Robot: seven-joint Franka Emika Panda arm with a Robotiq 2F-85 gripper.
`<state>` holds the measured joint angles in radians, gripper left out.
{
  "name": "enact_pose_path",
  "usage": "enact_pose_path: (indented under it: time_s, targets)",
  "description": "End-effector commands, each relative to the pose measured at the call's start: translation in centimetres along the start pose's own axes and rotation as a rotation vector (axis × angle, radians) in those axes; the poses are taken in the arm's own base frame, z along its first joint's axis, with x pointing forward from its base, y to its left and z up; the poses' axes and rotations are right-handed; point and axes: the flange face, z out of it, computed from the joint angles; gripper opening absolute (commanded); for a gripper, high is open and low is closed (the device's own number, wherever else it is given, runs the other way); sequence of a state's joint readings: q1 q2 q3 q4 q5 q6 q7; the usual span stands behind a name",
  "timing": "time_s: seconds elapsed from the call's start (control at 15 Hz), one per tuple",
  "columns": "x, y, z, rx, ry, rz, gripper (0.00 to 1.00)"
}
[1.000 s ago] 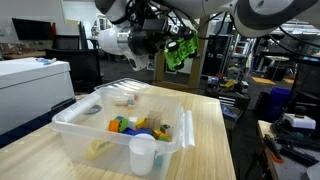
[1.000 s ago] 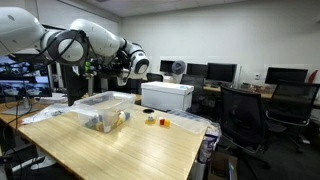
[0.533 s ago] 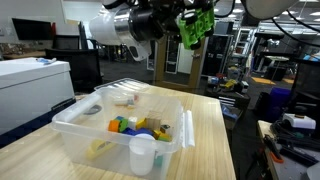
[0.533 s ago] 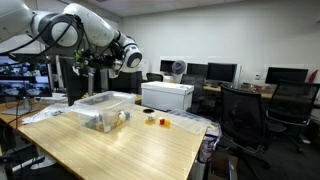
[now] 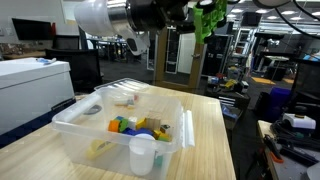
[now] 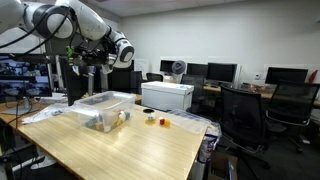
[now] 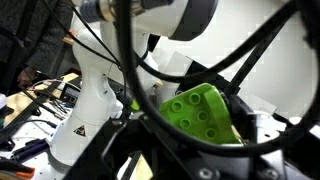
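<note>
- Plainly, the gripper (image 5: 204, 24) is clenched on 1 green studded block (image 5: 212, 12). The wrist view shows the same block (image 7: 205, 115) close up in that hold, its round studs facing the camera.
- The block sits inside the gripper, high in the air, and touches nothing else.
- Well below the gripper a clear plastic bin (image 5: 80, 125) stands on the table (image 5: 212, 140). In both exterior views the bin lies beneath the gripper and a little to 1 side, not straight under it.
- Inside the bin, far under the gripper, lie several coloured blocks (image 5: 128, 125).
- A white cup (image 5: 143, 155) stands at the bin wall nearest the gripper. I cannot tell whether it is inside the bin or just outside it.
- Judged from this, the step in hand is a carry: the block is grasped and held clear, and nothing is set down yet.
- A next move calls for a steady clench, as a block dropped from this height would bounce.
- Any descent calls for lining up over the open bin first, clear of its rim and of the cup.
</note>
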<state>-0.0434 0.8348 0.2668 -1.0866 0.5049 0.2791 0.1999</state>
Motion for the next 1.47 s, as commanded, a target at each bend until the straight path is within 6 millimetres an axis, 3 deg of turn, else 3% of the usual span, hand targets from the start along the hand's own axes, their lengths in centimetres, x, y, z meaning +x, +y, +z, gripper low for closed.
enact_pose_path:
  time_s: [0.0, 0.33, 0.6, 0.8, 1.13, 1.4]
  targets:
    - [-0.8, -0.3, 0.5, 0.04, 0.062, 0.021, 0.45]
    - [-0.5, 1.8, -1.3, 0.057, 0.225, 0.058, 0.45]
    - [-1.1, 1.8, -2.1, -0.15, 0.32, 0.099, 0.45]
    - [-1.4, 1.1, -2.9, -0.352, 0.403, 0.117, 0.45]
    - [-1.4, -0.1, -5.6, -0.545, 0.616, 0.088, 0.45]
    - [-3.7, -1.5, -7.0, -0.689, 0.813, 0.083, 0.45]
